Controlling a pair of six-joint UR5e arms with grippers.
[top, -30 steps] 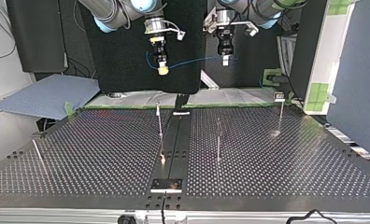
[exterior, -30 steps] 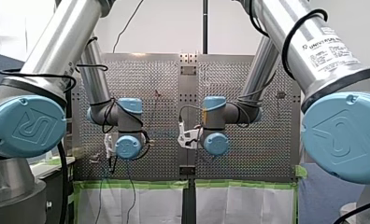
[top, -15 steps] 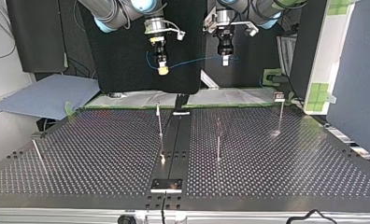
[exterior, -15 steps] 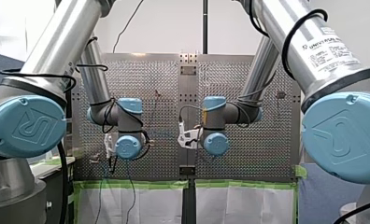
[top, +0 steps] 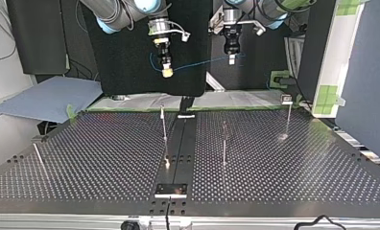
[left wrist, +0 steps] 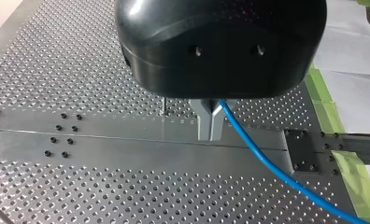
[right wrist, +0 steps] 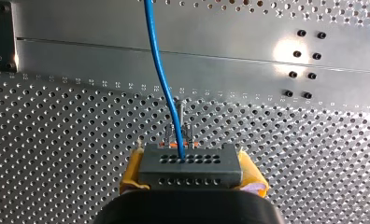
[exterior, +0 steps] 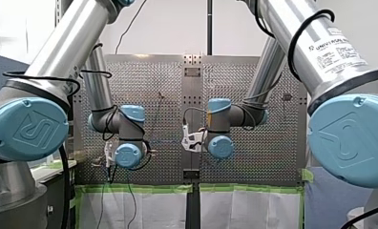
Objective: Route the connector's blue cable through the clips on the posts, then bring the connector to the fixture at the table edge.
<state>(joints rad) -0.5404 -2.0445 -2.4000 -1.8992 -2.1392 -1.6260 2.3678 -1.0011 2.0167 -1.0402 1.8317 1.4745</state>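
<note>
In the right wrist view my right gripper (right wrist: 192, 179) is shut on the grey connector (right wrist: 191, 161), with yellow pads (right wrist: 132, 173) on both its sides. The blue cable (right wrist: 160, 74) leaves the connector's face and runs ahead over the table. My left gripper (left wrist: 210, 129) has its metal fingers shut on the same blue cable (left wrist: 272, 170), which trails off beside them. In the top view both grippers hang high over the table: my right gripper (top: 167, 72) at the left, my left gripper (top: 231, 59) at the right. The cable (top: 197, 63) spans between them.
Thin posts stand on the perforated table: one at mid-left (top: 163, 123), one at mid-right (top: 223, 141), one at far right (top: 288, 116), and a leaning one at far left (top: 38, 158). A small plate fixture (top: 171, 190) sits at the near edge on the central rail (top: 181, 143).
My left arm has shifted: its wrist moved left and slightly down in the front view, and its gripper rose a little in the top view. My right arm has not moved.
</note>
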